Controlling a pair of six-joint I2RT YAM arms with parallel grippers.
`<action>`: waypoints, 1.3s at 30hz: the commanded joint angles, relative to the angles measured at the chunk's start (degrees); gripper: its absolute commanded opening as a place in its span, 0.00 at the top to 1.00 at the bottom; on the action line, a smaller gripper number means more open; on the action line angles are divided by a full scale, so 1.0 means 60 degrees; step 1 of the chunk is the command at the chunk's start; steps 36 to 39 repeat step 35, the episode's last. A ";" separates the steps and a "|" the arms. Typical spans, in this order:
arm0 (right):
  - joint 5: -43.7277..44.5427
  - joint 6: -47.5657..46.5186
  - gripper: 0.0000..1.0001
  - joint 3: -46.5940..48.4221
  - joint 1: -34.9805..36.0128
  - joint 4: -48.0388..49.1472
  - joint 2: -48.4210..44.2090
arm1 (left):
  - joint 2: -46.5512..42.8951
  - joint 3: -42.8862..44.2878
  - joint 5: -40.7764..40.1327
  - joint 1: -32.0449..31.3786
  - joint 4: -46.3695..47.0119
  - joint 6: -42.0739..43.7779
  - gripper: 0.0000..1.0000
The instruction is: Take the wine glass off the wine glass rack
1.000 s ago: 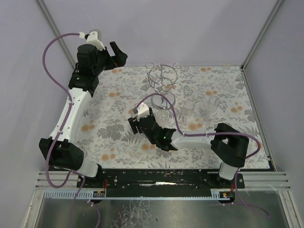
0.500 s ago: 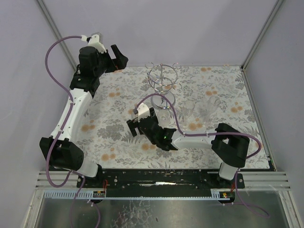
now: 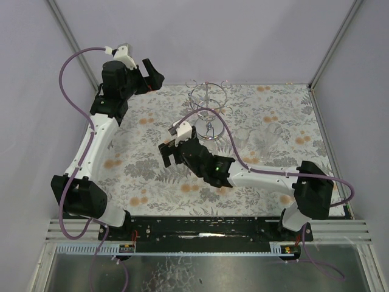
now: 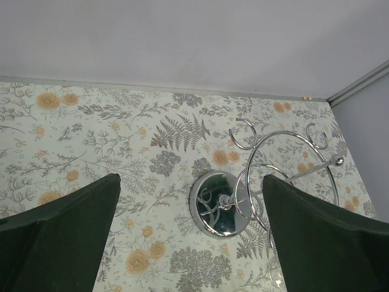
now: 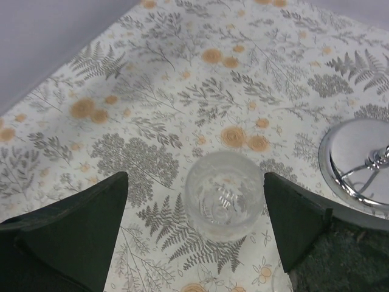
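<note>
At the upper left of the top view, the left gripper (image 3: 155, 72) hangs spread wide and empty, probably kept out of the way. Near the centre, the right gripper (image 3: 170, 156) is also spread, and grips nothing. The wine glass (image 5: 223, 196) stands below between its fingers, just beside the wine glass rack (image 3: 208, 97).
</note>
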 commanded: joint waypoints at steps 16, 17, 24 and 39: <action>0.3875 0.1516 0.01 0.3305 -0.0043 -0.5313 -0.0572 | -0.0862 -0.1443 -0.0345 0.0082 0.0999 0.0933 0.00; 0.3943 0.1667 0.01 0.3243 -0.0044 -0.5468 -0.0672 | -0.0936 -0.1604 -0.0347 0.0078 0.1002 0.0991 0.00; 0.4325 0.2334 0.01 0.2344 -0.0045 -0.5828 -0.1664 | -0.1688 -0.2881 -0.0334 0.0083 0.1003 0.1520 0.00; 0.4435 0.4716 0.01 0.1333 -0.0042 -0.7563 -0.2127 | -0.1994 -0.3750 -0.0255 0.0084 0.1057 0.1553 0.00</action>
